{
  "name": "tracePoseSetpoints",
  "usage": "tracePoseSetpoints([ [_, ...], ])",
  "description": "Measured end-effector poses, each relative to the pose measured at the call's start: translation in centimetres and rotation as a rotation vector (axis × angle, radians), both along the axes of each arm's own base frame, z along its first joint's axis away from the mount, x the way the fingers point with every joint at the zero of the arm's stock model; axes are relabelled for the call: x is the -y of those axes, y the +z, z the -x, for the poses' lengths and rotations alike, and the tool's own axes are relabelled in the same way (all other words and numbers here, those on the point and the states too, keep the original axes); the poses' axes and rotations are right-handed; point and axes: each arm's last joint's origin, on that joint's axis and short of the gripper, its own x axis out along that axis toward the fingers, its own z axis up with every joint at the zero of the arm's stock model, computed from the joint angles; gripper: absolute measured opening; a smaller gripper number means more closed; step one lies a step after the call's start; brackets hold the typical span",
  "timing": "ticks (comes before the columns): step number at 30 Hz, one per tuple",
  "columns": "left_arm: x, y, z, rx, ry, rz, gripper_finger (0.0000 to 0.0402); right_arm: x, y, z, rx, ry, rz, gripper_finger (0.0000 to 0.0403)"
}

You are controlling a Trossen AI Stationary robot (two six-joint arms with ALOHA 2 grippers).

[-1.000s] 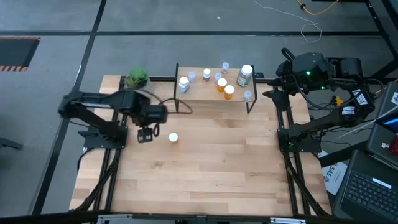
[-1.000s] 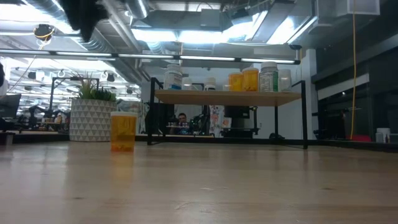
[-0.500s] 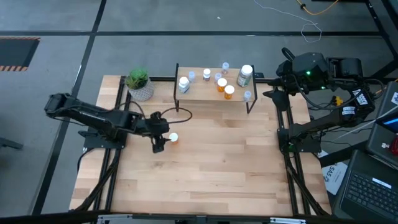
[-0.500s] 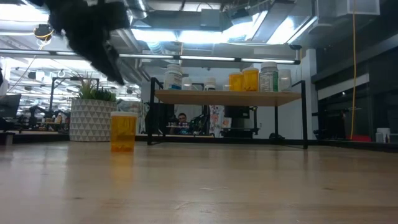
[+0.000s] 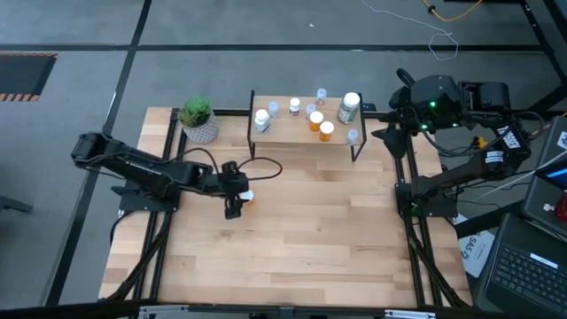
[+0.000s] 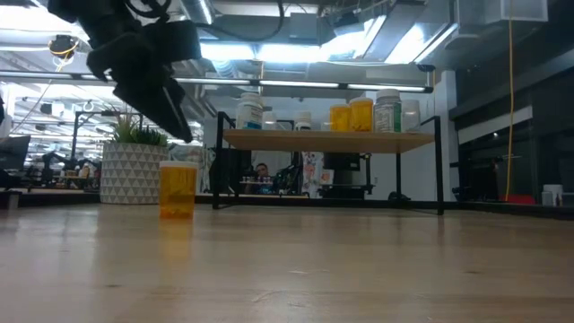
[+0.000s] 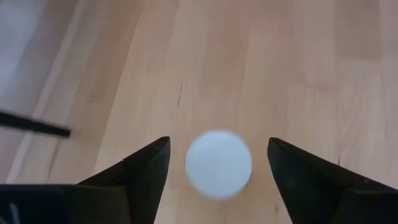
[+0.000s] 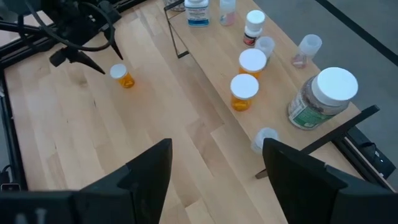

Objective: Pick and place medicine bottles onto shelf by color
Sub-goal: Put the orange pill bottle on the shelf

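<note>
Since half a second ago: left gripper point(image 5: 233, 205) shifted slightly right, now directly over the lone orange bottle point(image 5: 247, 197) on the table point(image 5: 301, 239), above its cap. Fingers spread wide either side of the white cap, not touching, nothing held. Plant pot point(image 5: 198, 121) at back left, clear of the path. Shelf point(image 5: 306, 128) unchanged: white, orange, small clear and greenish bottles on top. Right gripper point(image 8: 214, 168) parked high at right, fingers apart, empty.
</note>
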Motion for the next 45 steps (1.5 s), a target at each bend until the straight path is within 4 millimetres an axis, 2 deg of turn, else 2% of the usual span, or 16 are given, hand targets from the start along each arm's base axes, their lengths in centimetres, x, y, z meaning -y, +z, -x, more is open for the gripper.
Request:
tracePoseSetpoints([
  [9, -0.4, -0.5, -0.3, -0.019, 0.040, 0.005, 0.0320, 0.1, -0.1, -0.4, -0.010, 0.002, 0.000, 0.0251],
  [13, -0.5, -0.6, -0.2, -0.029, 0.042, 0.003, 0.0332, 0.1, -0.1, -0.4, -0.011, 0.003, 0.001, 0.0251],
  [22, -0.3, -1.6, -0.5, -0.091, 0.017, 0.043, 0.0330, 0.1, -0.1, -0.4, -0.012, 0.005, 0.002, 0.0251],
  [26, -0.2, -3.0, -1.1, -0.150, 0.021, 0.036, 0.0333, 0.1, -0.1, -0.4, -0.012, 0.005, 0.002, 0.0251],
  [34, -0.1, -4.2, -2.4, -0.121, 0.026, 0.037, 0.0332, 0.1, -0.1, -0.4, -0.012, 0.005, 0.003, 0.0251],
  [41, -0.1, -4.4, -2.2, -0.146, 0.036, 0.039, 0.0316, 0.1, -0.1, -0.4, -0.013, 0.008, 0.005, 0.0251],
  [45, -0.1, -4.4, -2.3, -0.141, 0.038, 0.041, 0.0291, 0.1, -0.1, -0.4, -0.016, 0.016, 0.012, 0.0251],
])
